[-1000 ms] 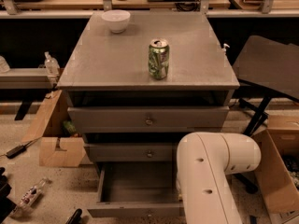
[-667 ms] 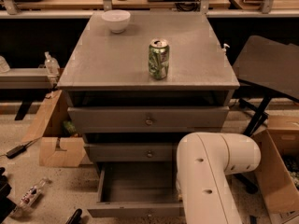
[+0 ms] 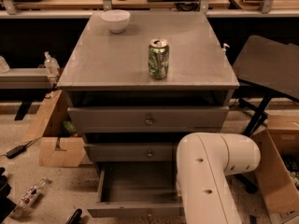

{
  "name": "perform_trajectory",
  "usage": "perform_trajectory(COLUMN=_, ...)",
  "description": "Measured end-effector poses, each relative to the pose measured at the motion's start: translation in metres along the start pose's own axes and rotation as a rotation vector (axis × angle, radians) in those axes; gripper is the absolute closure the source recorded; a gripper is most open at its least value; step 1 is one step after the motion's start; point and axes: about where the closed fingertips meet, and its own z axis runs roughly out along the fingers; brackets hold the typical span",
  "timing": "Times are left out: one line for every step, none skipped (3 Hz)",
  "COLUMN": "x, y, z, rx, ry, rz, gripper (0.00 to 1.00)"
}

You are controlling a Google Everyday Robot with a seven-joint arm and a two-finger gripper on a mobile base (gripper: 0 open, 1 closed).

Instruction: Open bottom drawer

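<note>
The grey cabinet point(image 3: 149, 69) has three drawers. The bottom drawer point(image 3: 135, 190) is pulled out toward me, showing its shallow empty grey box; its front point(image 3: 131, 212) is at the frame's lower edge with a small knob point(image 3: 148, 215). The top drawer front point(image 3: 148, 119) and middle drawer front point(image 3: 140, 152) sit a little out too. My white arm point(image 3: 210, 176) fills the lower right and covers the drawer's right side. The gripper is not in view; it lies below the frame or behind the arm.
A green can point(image 3: 159, 59) and a white bowl point(image 3: 116, 20) stand on the cabinet top. Cardboard boxes sit left point(image 3: 51, 139) and right point(image 3: 275, 171). A dark chair point(image 3: 271, 69) is at right. A bottle point(image 3: 30, 196) and cable lie on the floor at left.
</note>
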Motion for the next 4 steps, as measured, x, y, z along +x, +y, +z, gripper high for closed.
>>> perform_trajectory(x=-0.002, y=-0.009, z=-0.001, rx=0.012, ry=-0.001, rz=-0.007, gripper=0.89)
perform_trajectory(x=-0.003, y=-0.013, z=0.001, rx=0.021, ry=-0.009, rz=-0.009, gripper=1.0)
perform_trajectory(x=0.008, y=0.014, z=0.004, rx=0.0, ry=-0.017, rz=0.029, gripper=1.0)
perform_trajectory(x=0.018, y=0.067, z=0.002, rx=-0.071, ry=-0.019, rz=0.106, gripper=1.0)
